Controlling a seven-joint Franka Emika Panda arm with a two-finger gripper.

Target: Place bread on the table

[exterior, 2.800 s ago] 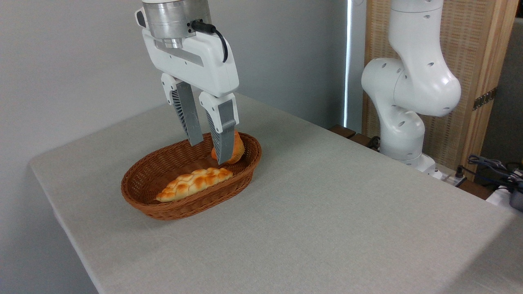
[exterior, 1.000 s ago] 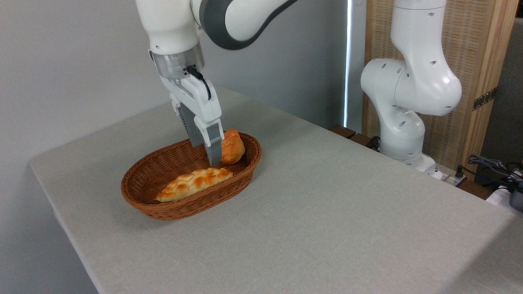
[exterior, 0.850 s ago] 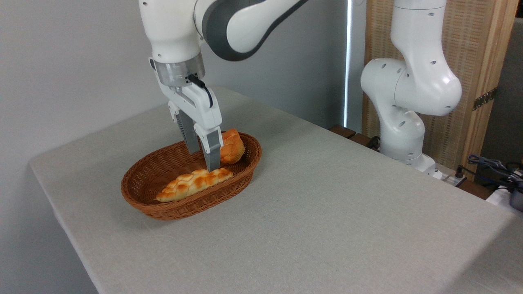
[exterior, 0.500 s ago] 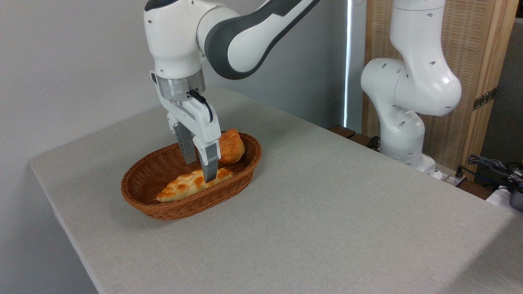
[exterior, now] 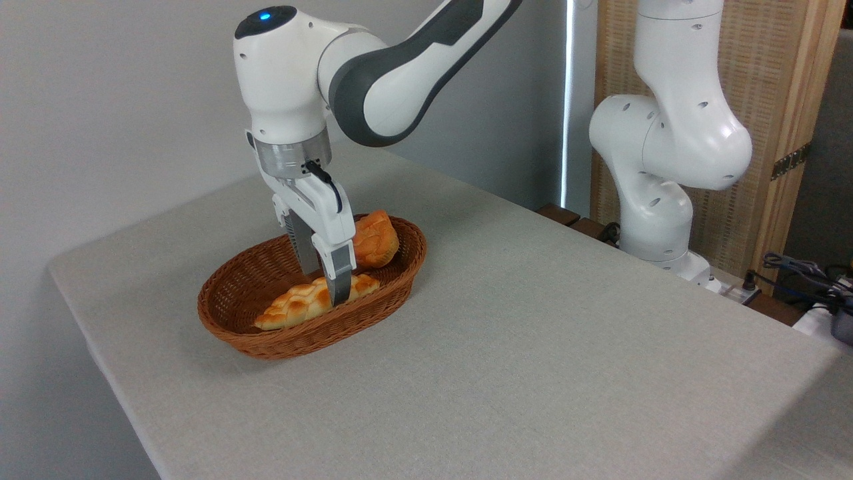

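Note:
The bread (exterior: 296,305), a long braided loaf in pale yellow and golden brown, lies along the near side of the brown woven basket (exterior: 230,319) on the grey-beige table (exterior: 533,347). My gripper (exterior: 325,288) points down into the basket and is open, its two fingers straddling the loaf about two thirds of the way toward its right end. The near finger (exterior: 338,277) covers part of the loaf's front; the far finger stands behind it. I cannot tell whether the fingers touch the loaf.
A small round orange-brown bun (exterior: 374,241) leans against the basket's far right rim, just right of my gripper. The arm's white base (exterior: 666,167) stands at the table's back right, with cables (exterior: 800,273) beyond it.
My gripper has turned about its vertical axis and come down from above the basket, so that its open fingers now sit on either side of the loaf. Loaf and bun have not moved.

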